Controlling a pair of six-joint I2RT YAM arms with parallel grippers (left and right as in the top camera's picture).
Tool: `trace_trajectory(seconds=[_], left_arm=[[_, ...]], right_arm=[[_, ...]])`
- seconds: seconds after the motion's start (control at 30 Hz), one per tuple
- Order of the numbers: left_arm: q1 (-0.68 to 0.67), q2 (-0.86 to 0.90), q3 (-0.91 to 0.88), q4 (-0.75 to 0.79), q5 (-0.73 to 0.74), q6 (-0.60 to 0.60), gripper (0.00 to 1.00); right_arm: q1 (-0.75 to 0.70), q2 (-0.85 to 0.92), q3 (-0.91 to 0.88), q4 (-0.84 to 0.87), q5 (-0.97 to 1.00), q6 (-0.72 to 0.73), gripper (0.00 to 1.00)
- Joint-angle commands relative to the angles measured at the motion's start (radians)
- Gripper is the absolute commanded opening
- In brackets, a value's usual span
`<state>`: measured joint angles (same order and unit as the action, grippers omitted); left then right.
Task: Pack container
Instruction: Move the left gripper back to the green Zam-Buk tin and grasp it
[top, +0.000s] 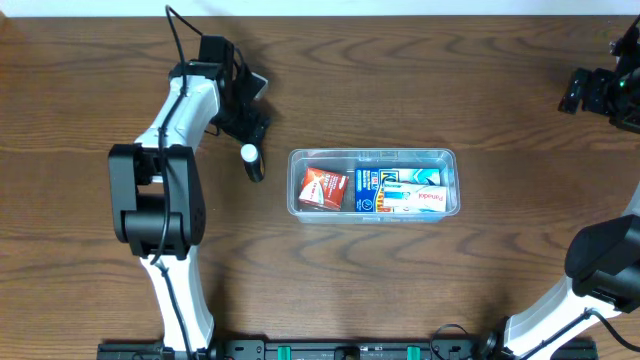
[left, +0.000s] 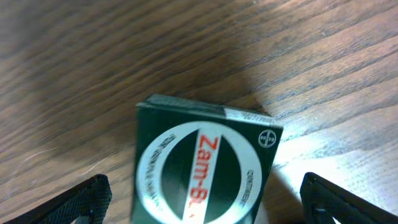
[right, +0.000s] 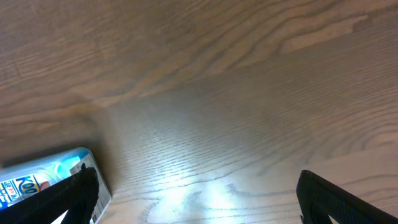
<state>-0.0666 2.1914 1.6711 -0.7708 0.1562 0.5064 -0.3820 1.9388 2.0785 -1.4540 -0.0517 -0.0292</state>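
Wrist views blurred — tabletop glare.

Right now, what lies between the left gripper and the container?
Overhead, a dark box sits at the open left gripper's tips; between it and the container, a dark bottle with a white cap.

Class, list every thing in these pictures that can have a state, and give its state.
left gripper: open, empty.
right gripper: open, empty.
container: lidless, partly filled with small boxes.
green Zam-Buk box: flat on the table, between the left gripper's jaws, ungripped.
blue-and-white box: inside the container.
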Motion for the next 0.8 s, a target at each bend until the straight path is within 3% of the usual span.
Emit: trace_trajectory(seconds=[0.0, 0.23, 0.37, 0.57, 0.77], left_arm=[[0.0, 0.048, -0.011, -0.001, 0.012, 0.025, 0.98], [0.0, 0.052, -0.011, 0.021, 0.012, 0.024, 0.98], [0.0, 0.052, -0.011, 0.021, 0.012, 0.005, 0.85], [0.0, 0.052, -0.011, 0.033, 0.012, -0.147, 0.7], [0.0, 0.052, -0.011, 0.037, 0.012, -0.292, 0.65]], right_arm=[[-0.005, -0.024, 0.016, -0.001, 0.002, 0.014, 0.99], [-0.005, -0.024, 0.016, -0.001, 0.002, 0.014, 0.99], [-0.005, -0.024, 0.016, -0.001, 0.002, 0.014, 0.99], [-0.005, -0.024, 0.016, -0.001, 0.002, 0.014, 0.99], [-0.005, -0.024, 0.016, -0.001, 0.002, 0.014, 0.99]])
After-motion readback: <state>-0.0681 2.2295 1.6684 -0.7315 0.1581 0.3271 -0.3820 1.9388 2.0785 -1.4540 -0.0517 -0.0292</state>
